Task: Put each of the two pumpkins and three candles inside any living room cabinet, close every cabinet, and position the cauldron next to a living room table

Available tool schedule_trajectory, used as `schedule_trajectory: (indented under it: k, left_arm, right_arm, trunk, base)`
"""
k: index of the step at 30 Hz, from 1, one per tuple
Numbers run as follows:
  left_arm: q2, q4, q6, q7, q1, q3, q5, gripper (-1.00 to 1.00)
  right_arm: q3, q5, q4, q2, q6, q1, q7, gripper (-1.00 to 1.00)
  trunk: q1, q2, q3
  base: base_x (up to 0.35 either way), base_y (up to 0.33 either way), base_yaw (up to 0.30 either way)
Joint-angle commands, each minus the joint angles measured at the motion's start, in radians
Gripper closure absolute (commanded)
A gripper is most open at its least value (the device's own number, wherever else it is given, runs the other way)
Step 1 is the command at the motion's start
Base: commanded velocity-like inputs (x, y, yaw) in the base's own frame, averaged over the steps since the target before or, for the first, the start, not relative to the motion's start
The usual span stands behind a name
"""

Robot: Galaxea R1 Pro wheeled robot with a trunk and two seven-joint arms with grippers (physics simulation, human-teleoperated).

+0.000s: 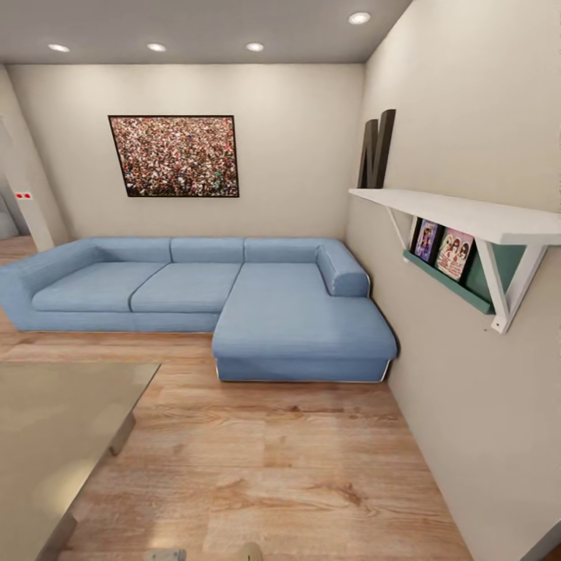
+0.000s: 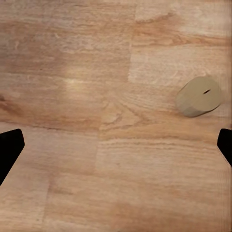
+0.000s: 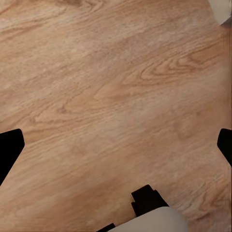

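A big blue sofa [image 1: 210, 300] sits by the far wall, with a picture [image 1: 174, 156] above it. The low counter [image 1: 54, 436] is at about 8 o'clock in the head view. One candle [image 2: 198, 96] stands upright on the wood floor [image 2: 96, 72], off to one side of the left pincer [image 2: 116, 145], which is spread wide with nothing in it. The right pincer [image 3: 116, 145] is spread wide too, over bare floor.

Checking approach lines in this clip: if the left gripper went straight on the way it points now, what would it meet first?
Most likely bare wooden floor. The left gripper is open, and the candle lies off to one side.
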Motion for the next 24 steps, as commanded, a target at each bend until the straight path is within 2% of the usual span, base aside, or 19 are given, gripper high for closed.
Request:
schedule_trajectory:
  k: [1,6,15,24]
  left_arm:
    - [0.0,0.0,0.0,0.0,0.0,0.0,0.0,-1.0]
    - [0.0,0.0,0.0,0.0,0.0,0.0,0.0,-1.0]
    - [0.0,0.0,0.0,0.0,0.0,0.0,0.0,-1.0]
    - [0.0,0.0,0.0,0.0,0.0,0.0,0.0,-1.0]
  right_arm:
    - [0.009,0.0,0.0,0.0,-0.001,0.0,0.0,-1.0]
    - [0.026,-0.001,0.0,0.001,-0.002,0.0,0.0,-1.0]
    - [0.028,-0.002,-0.001,0.001,-0.002,0.0,-0.001,-1.0]
    - [0.029,-0.002,-0.002,0.002,-0.002,0.0,-0.001,-1.0]
  trunk:
    - [0.0,0.0,0.0]
    - [0.0,0.0,0.0]
    - [0.0,0.0,0.0]
    - [0.0,0.0,0.0]
  base:
    - [0.066,-0.103,0.0]
    - [0.136,-0.136,0.0]
    - [0.128,-0.184,0.0]
    - [0.166,-0.098,0.0]
